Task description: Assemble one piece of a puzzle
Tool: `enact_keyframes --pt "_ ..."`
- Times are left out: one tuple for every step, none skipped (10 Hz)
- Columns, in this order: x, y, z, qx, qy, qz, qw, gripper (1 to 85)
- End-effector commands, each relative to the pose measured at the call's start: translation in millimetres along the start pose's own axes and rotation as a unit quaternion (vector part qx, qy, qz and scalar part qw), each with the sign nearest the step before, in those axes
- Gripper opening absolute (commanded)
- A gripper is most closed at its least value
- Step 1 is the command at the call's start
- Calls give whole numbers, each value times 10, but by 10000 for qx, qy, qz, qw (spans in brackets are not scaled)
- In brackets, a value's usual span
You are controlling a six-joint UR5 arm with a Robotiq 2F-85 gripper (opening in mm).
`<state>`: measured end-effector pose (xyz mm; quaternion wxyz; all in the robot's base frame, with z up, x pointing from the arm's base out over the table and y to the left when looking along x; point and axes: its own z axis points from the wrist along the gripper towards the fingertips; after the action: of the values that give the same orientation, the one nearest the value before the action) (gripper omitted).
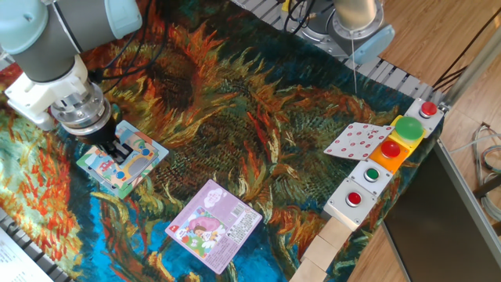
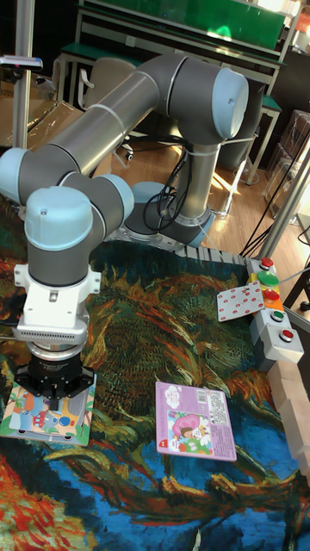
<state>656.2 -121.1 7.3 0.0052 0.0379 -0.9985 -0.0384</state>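
Gripper [image 1: 120, 149] lowered onto the puzzle [image 1: 121, 160] at the left of the painted cloth [image 1: 258, 117], fingers narrow; the piece is hidden, so a grasp cannot be confirmed

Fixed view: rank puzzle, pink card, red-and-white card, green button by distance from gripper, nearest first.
1. puzzle, directly under the gripper, left side.
2. pink card, front centre of the cloth.
3. red-and-white card, right, leaning at the button boxes.
4. green button, far right, just beyond that card.
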Motion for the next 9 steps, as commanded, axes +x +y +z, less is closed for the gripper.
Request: enact_keyframes --pt "-6 -15 -7 -36 -18 -3 10000 13" --pt "-2 -37 -9 -28 -17 -18 10000 13" --pt "0 -53 -13 -20 -16 -34 10000 13" --pt "5 -63 -19 -21 -9 -34 10000 13" --pt "15 -68 -23 -22 7 -33 10000 13" --pt "20 -77 -27 -22 7 -49 10000 13" --pt "25 -68 -31 -46 12 -41 10000 13" --pt "28 -29 -33 -108 15 -27 9999 13" --pt "27 17 -41 -138 13 -4 9999 13"
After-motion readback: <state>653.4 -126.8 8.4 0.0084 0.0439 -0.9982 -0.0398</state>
